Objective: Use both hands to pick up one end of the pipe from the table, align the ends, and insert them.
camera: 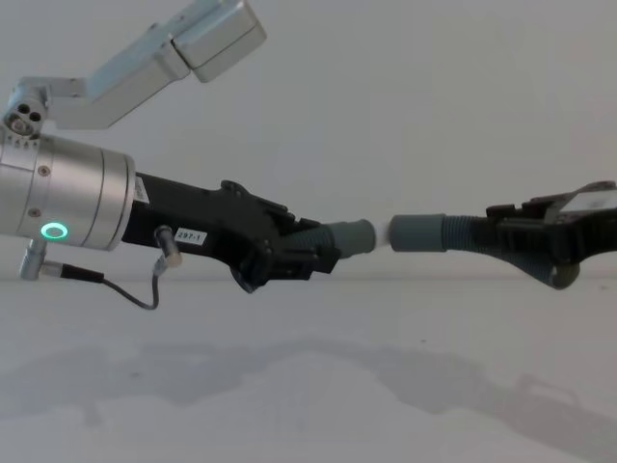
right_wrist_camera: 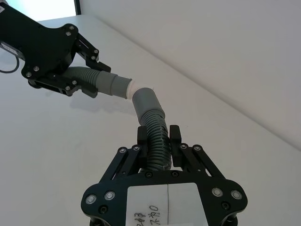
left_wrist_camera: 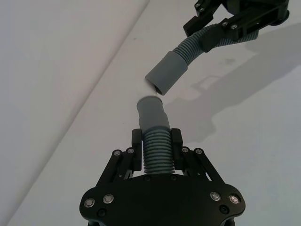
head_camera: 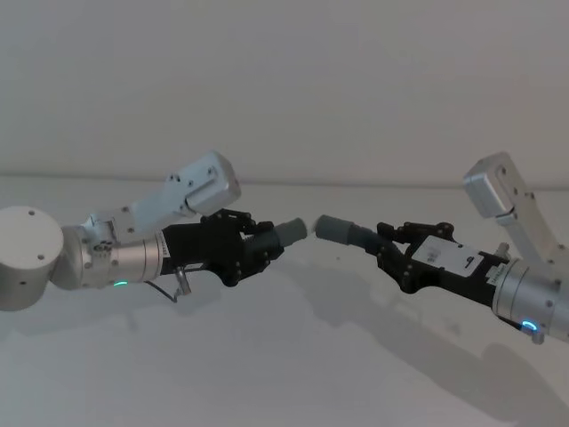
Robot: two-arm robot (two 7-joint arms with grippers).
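Observation:
Both pipe pieces are held in the air above the white table (head_camera: 284, 365). My left gripper (head_camera: 267, 237) is shut on the ribbed part of one piece (left_wrist_camera: 157, 155). Its smooth cuff (head_camera: 292, 231) points right. My right gripper (head_camera: 388, 240) is shut on the ribs of the other piece (right_wrist_camera: 157, 141). Its wider cuff (head_camera: 336, 229) points left. The two cuffs face each other with a small gap between them, at a slight angle, as the left cuff (left_wrist_camera: 153, 113) and the right cuff (left_wrist_camera: 168, 71) show. In the chest view the left cuff (camera: 352, 236) and the right cuff (camera: 419, 232) are level.
A plain pale wall (head_camera: 284, 80) stands behind the table's far edge. The arms cast shadows on the bare table surface (camera: 308, 386) below the grippers. A thin cable (camera: 135, 289) loops under the left wrist.

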